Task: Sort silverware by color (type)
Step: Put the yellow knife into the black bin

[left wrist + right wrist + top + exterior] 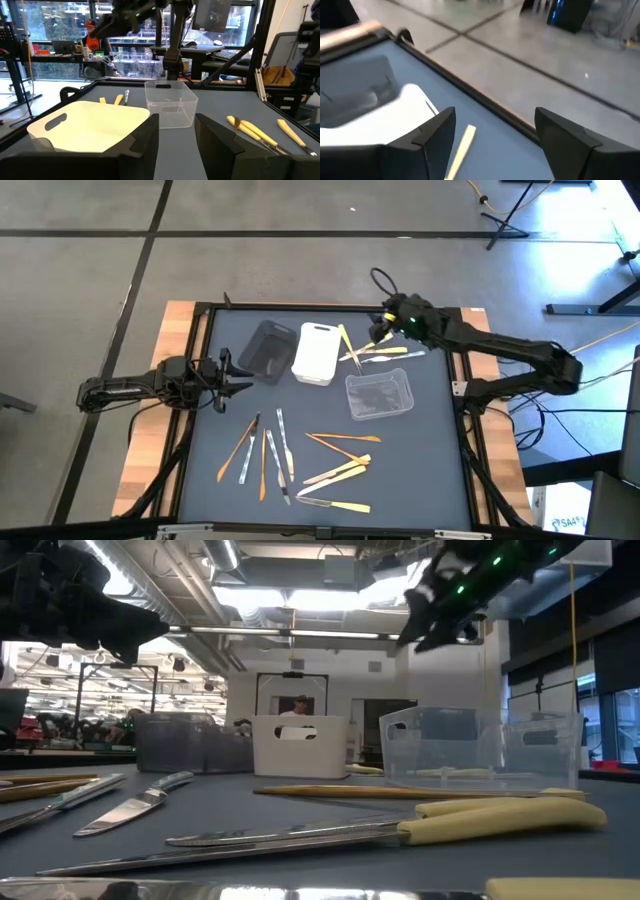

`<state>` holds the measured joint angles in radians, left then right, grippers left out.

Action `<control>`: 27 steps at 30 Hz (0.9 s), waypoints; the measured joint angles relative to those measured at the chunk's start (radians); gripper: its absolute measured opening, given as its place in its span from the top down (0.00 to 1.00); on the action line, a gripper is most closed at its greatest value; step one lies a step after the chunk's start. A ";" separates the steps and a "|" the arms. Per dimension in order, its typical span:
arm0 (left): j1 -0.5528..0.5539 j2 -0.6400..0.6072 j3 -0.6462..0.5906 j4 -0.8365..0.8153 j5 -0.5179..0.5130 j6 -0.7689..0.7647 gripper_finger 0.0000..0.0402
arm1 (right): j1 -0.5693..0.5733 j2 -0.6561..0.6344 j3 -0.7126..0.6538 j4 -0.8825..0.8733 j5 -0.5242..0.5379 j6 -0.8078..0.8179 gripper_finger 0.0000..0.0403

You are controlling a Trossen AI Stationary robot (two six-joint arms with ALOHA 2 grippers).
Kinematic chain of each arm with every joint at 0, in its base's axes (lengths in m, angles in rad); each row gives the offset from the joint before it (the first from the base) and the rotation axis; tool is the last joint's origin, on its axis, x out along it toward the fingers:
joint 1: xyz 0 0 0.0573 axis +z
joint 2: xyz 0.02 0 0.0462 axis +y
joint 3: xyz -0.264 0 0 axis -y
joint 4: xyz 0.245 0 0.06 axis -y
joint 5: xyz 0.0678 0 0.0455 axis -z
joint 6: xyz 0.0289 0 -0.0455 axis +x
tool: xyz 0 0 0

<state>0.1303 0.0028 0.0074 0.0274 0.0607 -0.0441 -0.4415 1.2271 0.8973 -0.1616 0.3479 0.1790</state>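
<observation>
The left gripper [240, 379] at nine o'clock has its fingers parted with nothing between them, arm stretched in over the table edge. Thin yellow, orange and grey silverware [300, 455] lies scattered at six o'clock. The right gripper [378, 330], at one o'clock, hangs spread wide and empty above a yellow piece [461, 150] beside the smooth white tray [316, 353].

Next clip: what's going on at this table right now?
A two-arm robot is sorting silverware by colour. The right gripper hangs open above a few pale yellow and silver-grey utensils beside the white tray, gripping nothing. The left gripper waits at the table's left edge, also empty. Most utensils lie loose on the dark mat: an orange-brown and silver-grey group and a mixed pile. The black tray and the clear tray look empty.
</observation>
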 joint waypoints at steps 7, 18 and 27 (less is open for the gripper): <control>0.000 0.000 0.000 0.000 0.000 -0.001 0.70 | -0.106 0.171 0.021 0.003 -0.147 -0.001 0.36; 0.000 0.000 0.000 0.000 0.000 -0.001 0.70 | -0.169 0.364 0.021 0.075 -0.240 -0.001 0.36; 0.000 0.000 0.000 0.000 0.000 0.000 0.70 | -0.145 0.469 0.021 0.116 -0.322 -0.001 0.36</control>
<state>0.1303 0.0026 0.0074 0.0273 0.0605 -0.0444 -0.5862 1.6958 0.9188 -0.0451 0.0254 0.1784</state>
